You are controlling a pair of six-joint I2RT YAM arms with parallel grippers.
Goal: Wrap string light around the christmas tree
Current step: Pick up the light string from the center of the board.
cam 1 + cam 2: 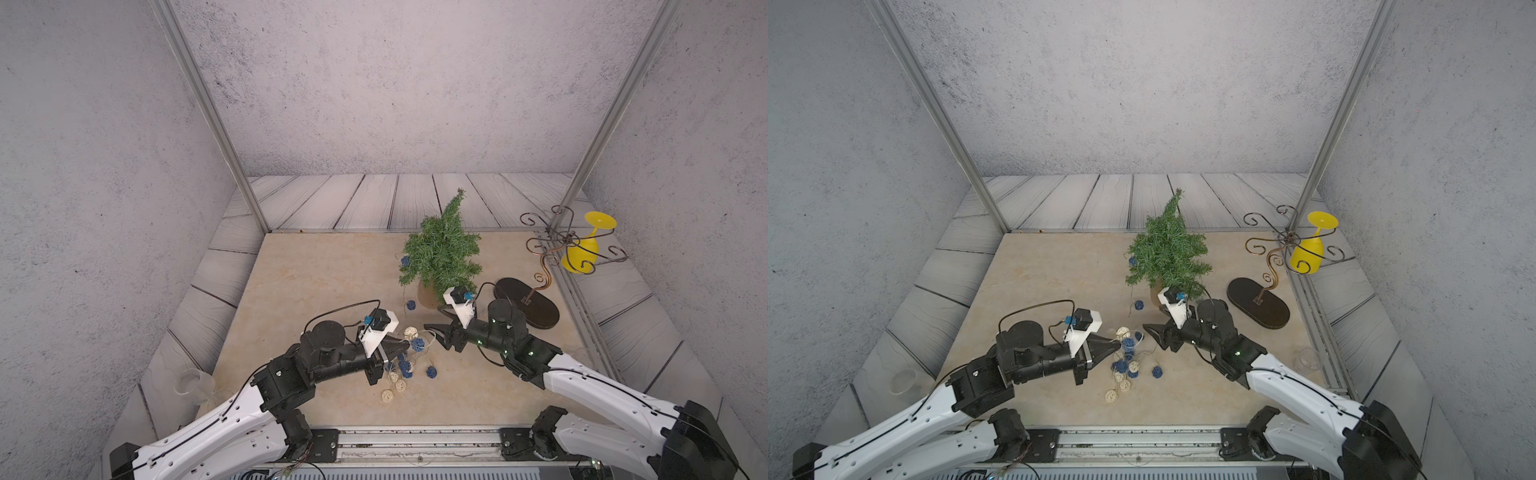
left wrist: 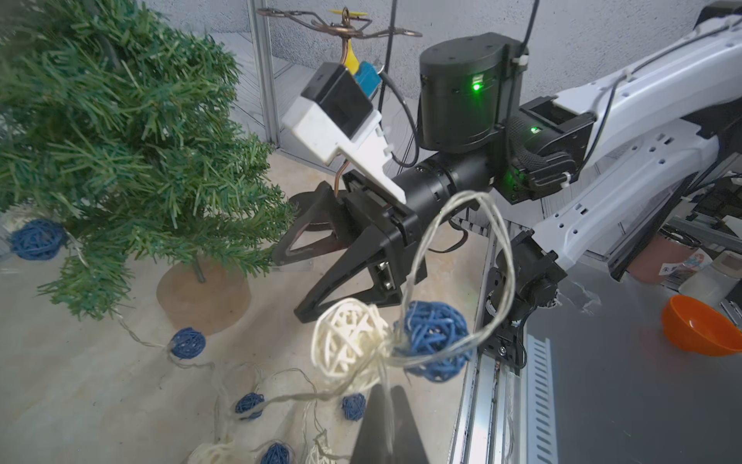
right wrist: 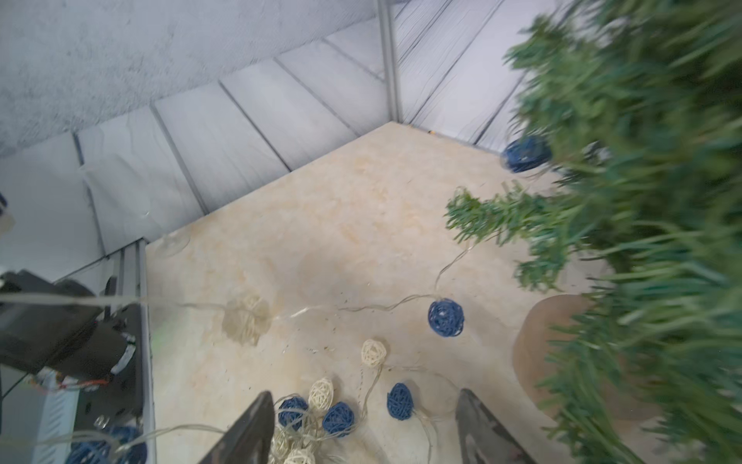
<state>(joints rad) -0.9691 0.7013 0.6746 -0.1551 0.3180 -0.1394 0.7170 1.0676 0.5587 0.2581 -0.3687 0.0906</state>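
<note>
Left gripper (image 1: 405,344) is pinched tight on the string light (image 1: 417,344) in both top views, holding a white ball and a blue ball well above the table (image 1: 311,270). The rest of the strand lies heaped below it. One stretch runs past the pot (image 1: 427,297) to a blue ball at the lower branches of the christmas tree (image 1: 440,253), which stands upright at the back. Right gripper (image 1: 434,336) faces the left one, jaws spread and holding nothing, near the pot.

Left wrist view: the closed fingers (image 2: 373,426) grip the wire, with two balls and a loop raised above them.

Right wrist view: the wide jaws frame loose balls on the table, and the tree is blurred beside them.
</note>
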